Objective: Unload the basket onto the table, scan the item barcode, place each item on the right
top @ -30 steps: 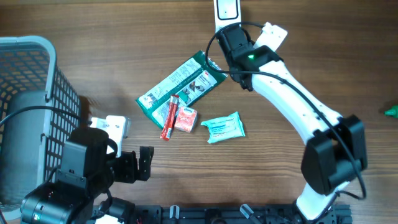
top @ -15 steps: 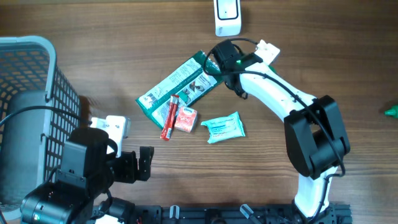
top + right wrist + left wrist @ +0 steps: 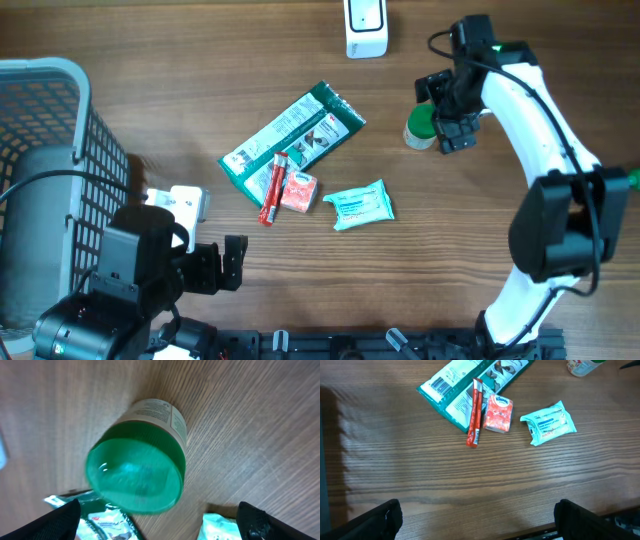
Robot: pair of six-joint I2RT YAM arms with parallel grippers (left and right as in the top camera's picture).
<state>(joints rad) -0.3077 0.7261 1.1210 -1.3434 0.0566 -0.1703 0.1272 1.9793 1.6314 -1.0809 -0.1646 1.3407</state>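
- Overhead view shows a brown wood-grain tabletop [image 3: 150, 60] carrying everything. None of the items is in front of the scanner, so the scan step looks not yet done for whatever comes next.
- A large grey plastic lattice basket [image 3: 60, 70] sits at the left edge, well apart from the items. I can see nothing in it.
- The long dark-green foil pouch [image 3: 290, 140] lies flat in the middle of the tabletop. A white barcode panel [image 3: 439, 384] faces up at its lower-left end. The rest of its print is too small to read.
- The right claw [image 3: 445, 112] is spread wide and holds nothing. It hovers just beside the task's likely item, the green-lidded jar.
- The left claw [image 3: 480, 520] is also spread wide and empty. It hangs high over bare wood, near the basket.
- A white boxy scanner [image 3: 365, 25] stands at the top edge, up and to the left of the jar.
- The teal soft pack of wipes [image 3: 549, 422] lies right of the pile. Its lettering is not legible.
- The small white jar with a green lid [image 3: 137, 470] stands apart, right of the pouch, with its lid towards the wrist camera. Its label print is blurred.
- My judgement is that the next move calls for the right claw to close on the jar's sides. It would then turn the label until the barcode faces the scanner.
- An orange-red pocket tissue pack [image 3: 498, 412] reads "Kleenex".
- A thin red stick sachet [image 3: 474, 417] lies across the pouch's edge, touching the tissue pack. Its text is unreadable.
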